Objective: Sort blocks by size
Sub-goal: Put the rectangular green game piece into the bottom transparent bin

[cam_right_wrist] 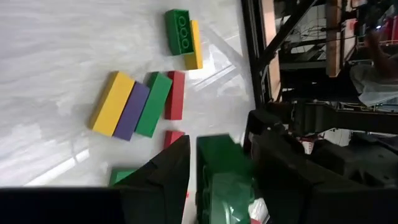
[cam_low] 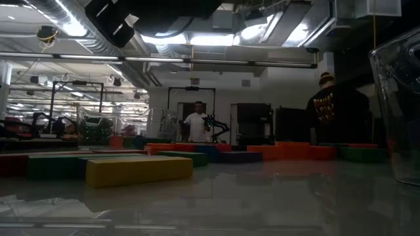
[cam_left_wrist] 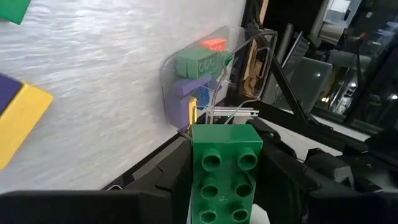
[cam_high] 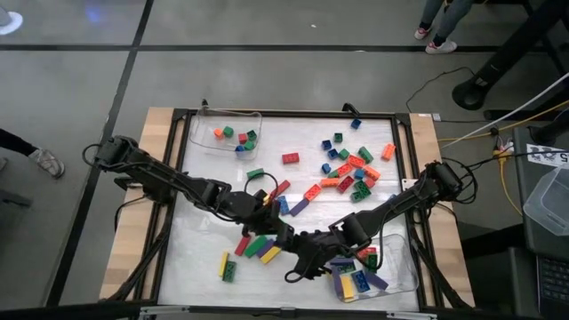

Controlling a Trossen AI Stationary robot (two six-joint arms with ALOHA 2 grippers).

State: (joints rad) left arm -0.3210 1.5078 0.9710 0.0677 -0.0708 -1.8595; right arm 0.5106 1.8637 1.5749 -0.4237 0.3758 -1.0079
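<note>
Above the table's near middle my two grippers meet. In its wrist view my left gripper (cam_left_wrist: 227, 163) is shut on a long green block (cam_left_wrist: 225, 168). My right gripper (cam_right_wrist: 221, 165) is likewise shut on a green block (cam_right_wrist: 222, 163). Whether both hold the same block I cannot tell. From above, the fingers of the left gripper (cam_high: 283, 234) and of the right gripper (cam_high: 300, 252) are hidden by the dark hands. Below them a row of long blocks (cam_high: 256, 246) lies flat on the table. My left gripper pinches the green block by its two long sides (cam_left_wrist: 198, 177) between its two fingers. The block lies along the fingers, its studded top toward the wrist camera. It is lifted clear of the table. My right gripper has a green block between its two fingers, one finger (cam_right_wrist: 171, 171) on each side of it. The block's end (cam_right_wrist: 219, 148) sticks out past the fingers. It is held above the table. The left hand stands close beside it.
A clear tray (cam_high: 398, 283) at the near right holds long blocks. Another clear tray (cam_high: 206, 135) at the far left holds small ones. Loose blocks (cam_high: 351, 167) are scattered at the far right. A yellow and green pair (cam_high: 226, 267) lies near the front. People stand in the room behind.
</note>
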